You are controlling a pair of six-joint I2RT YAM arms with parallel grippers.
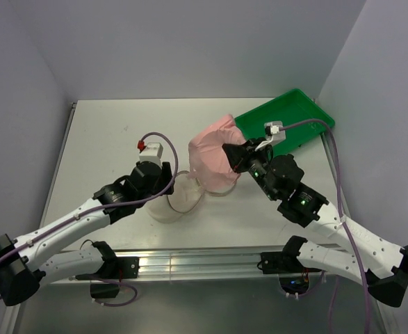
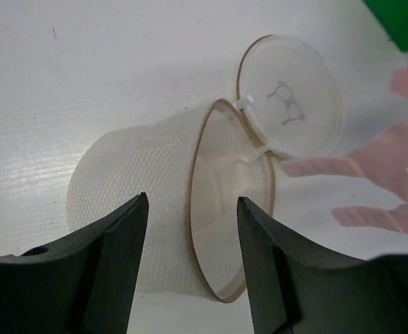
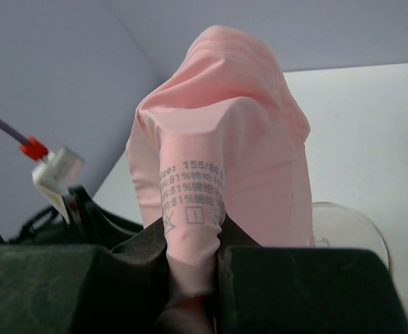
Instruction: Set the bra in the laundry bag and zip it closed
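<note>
Two hands: the left hand hovers spread wide over the open laundry bag on the counter; the right hand, raised beside it, clamps the bra, with the green tray just behind.

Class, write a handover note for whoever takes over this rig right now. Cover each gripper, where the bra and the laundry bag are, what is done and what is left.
Left gripper: open over the laundry bag, whose rim shows between the fingers.
Right gripper: shut on the bra, holding it up between the green tray and the bag.
Bag: lying on the table, unzipped, its halves apart.
Done: bra picked up.
Left: put the bra in the bag and zip it closed.
</note>
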